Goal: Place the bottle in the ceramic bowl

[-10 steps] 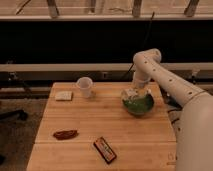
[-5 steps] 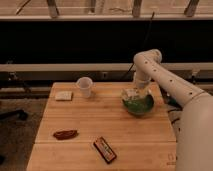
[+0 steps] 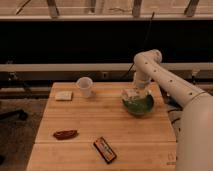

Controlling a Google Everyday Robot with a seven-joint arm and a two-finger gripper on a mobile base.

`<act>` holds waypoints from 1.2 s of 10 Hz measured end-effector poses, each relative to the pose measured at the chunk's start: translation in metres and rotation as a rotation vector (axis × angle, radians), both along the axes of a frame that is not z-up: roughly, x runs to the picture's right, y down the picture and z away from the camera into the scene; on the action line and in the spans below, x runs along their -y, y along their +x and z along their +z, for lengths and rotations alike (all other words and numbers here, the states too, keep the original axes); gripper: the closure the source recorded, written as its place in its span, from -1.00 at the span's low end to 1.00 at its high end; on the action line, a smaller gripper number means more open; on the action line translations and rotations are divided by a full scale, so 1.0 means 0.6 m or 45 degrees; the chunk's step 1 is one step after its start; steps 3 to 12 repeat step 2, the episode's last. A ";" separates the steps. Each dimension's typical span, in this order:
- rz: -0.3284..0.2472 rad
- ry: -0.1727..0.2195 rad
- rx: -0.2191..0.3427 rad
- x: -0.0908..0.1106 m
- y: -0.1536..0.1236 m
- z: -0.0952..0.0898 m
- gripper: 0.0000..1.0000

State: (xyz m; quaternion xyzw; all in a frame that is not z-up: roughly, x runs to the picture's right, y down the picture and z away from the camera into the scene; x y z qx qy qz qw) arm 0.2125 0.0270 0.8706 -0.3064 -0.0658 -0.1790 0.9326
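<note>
One white arm reaches down over the green ceramic bowl (image 3: 138, 104) on the desk (image 3: 100, 125). Its hand (image 3: 134, 92) hangs above the bowl's back rim, with the bottle (image 3: 132, 94) right at it.

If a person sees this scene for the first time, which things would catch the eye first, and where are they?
The big white robot arm on the right stands out first, bending down so that its gripper sits at the far rim of the green ceramic bowl on the right side of the wooden table. At the gripper, a small white bottle shows just over the bowl. Next comes the white cup at the far left.
</note>
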 end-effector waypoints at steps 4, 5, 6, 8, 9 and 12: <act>-0.001 0.000 0.002 -0.001 0.000 0.001 0.35; -0.001 0.000 0.002 -0.001 0.000 0.001 0.35; -0.001 0.000 0.002 -0.001 0.000 0.001 0.35; -0.001 0.000 0.002 -0.001 0.000 0.001 0.35; -0.001 0.000 0.002 -0.001 0.000 0.001 0.35; -0.001 0.000 0.002 -0.001 0.000 0.001 0.35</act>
